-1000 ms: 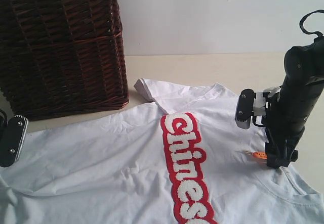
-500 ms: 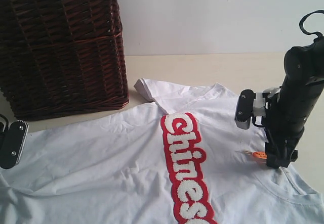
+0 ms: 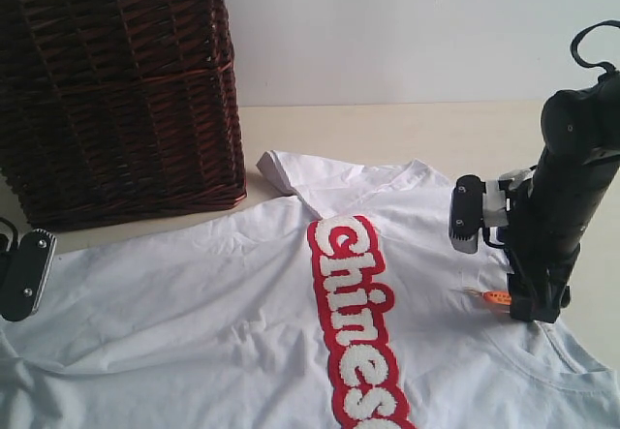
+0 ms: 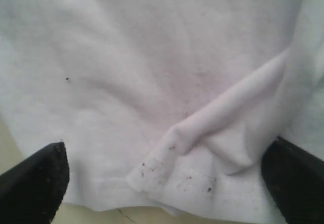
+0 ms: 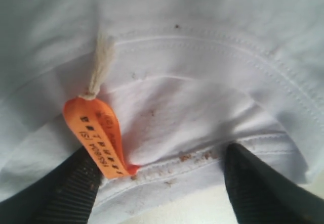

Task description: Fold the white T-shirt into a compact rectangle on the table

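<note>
White T-shirt lies spread on the worktop, chest side up. It covers the near half, from the left side across to the right. Red-outlined lettering runs from mid-worktop toward the near edge. One sleeve is bunched up at the shirt's far edge. Collar sits toward the right side of the worktop.

Dark wicker basket stands at the far left corner, just beside the shirt's far edge; contact cannot be told.

Right tool: down at the collar, jaws spread wide and gripping nothing. The stitched collar rim lies between the two fingers. Orange tag hangs from a short white string, its lower end right at one finger; touching or not, cannot tell.

Left tool: low at the shirt's left end, near the left edge of the worktop. Jaws fully apart, nothing clamped. A raised wrinkle of fabric and the shirt's edge lie between the fingers. Bare worktop shows just past that edge. Small dark specks dot the cloth there.
</note>
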You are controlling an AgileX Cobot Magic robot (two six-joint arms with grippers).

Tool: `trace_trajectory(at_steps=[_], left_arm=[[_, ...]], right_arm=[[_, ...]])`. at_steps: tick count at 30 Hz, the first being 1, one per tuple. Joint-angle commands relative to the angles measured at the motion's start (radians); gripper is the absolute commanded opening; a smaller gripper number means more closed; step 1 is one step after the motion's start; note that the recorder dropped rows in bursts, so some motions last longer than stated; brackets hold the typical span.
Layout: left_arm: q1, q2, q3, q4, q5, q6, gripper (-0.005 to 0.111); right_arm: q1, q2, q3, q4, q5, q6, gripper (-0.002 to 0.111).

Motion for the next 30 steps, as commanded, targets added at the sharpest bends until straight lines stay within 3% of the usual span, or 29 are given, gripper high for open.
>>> trace_trajectory(at_steps=[1,9,11,14,17,18,19,30], left_arm=[[0.004,0.076,0.033,-0.001,-0.059,-0.001,0.105],[0.004,0.076,0.033,-0.003,-0.059,-0.001,0.105],[0.004,0.076,0.033,-0.005,-0.059,-0.001,0.105],[0.004,0.080,0.034,-0.040,-0.059,-0.004,0.105],[0.004,0.092,0.055,-0.071,-0.102,-0.006,0.105],[0.004,0.098,0.063,-0.071,-0.120,-0.006,0.105],[0.004,0.102,0.067,-0.071,-0.132,-0.004,0.105],[0.004,0.103,0.069,-0.071,-0.166,-0.004,0.105]], right_arm=[[0.001,0.049,0.018,-0.037,-0.144,-0.025,0.067],[0.001,0.069,0.018,-0.138,-0.156,-0.050,0.067],[0.001,0.077,0.020,-0.138,-0.156,-0.046,0.062],[0.001,0.098,0.022,-0.148,-0.137,-0.044,0.045],[0.001,0.120,0.022,-0.158,-0.102,-0.042,0.019],[0.001,0.124,0.022,-0.173,-0.091,-0.042,0.005],[0.001,0.124,0.022,-0.186,-0.089,-0.042,0.001],[0.024,-0.095,-0.006,-0.132,-0.097,-0.041,0.000]])
